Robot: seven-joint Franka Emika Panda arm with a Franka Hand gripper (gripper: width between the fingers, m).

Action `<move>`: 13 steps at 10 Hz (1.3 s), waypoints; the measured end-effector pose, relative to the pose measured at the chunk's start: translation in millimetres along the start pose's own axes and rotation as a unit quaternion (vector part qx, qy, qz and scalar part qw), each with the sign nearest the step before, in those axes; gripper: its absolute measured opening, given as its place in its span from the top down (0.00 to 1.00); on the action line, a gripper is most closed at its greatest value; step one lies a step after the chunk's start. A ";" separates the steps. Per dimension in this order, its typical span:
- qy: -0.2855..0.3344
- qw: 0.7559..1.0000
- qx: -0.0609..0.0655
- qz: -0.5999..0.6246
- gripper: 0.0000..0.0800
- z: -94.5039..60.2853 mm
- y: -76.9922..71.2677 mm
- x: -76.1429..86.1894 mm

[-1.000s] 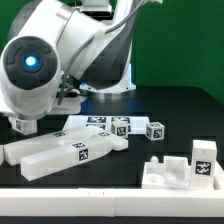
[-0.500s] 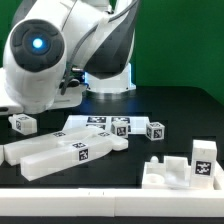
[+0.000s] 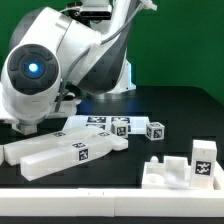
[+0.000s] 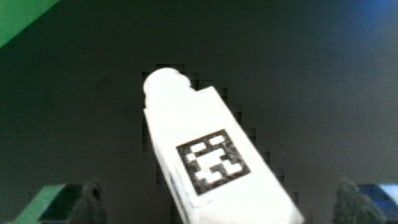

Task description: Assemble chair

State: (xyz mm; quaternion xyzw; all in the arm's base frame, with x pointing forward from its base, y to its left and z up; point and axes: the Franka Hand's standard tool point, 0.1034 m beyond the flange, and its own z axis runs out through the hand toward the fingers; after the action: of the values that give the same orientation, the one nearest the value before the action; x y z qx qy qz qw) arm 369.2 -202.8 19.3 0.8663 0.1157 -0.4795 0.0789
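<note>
Risk: arm hangs low over chair parts on table, ext. view's left. An off-centre or skewed descent could land one of the fingers on the bar and knock it askew. Wrist view: tagged bar lies below gripper, between the wide-spread fingers, untouched. Nothing held.

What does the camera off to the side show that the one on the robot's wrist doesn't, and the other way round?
Only the exterior view shows the big robot arm, the long bars at that view's left, the small tagged cubes in the middle and a blocky white piece at its right. Only the wrist view shows the open claw, its blurred fingertips wide apart, with one tagged white bar close up between them. Both show the black table and green backdrop. I cannot tell which exterior part that bar is.
</note>
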 end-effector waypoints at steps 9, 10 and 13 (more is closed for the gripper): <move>-0.008 1.000 -0.001 0.022 0.65 9.3 1.9 2.4; -0.005 1.000 0.005 0.021 0.65 -15.3 -5.7 -7.2; 0.068 0.997 0.019 0.012 0.64 -108.2 -26.3 -42.3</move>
State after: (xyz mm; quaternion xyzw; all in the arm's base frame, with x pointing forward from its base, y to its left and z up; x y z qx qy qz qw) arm 428.1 -156.0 111.6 0.8995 0.1010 -0.4208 0.0606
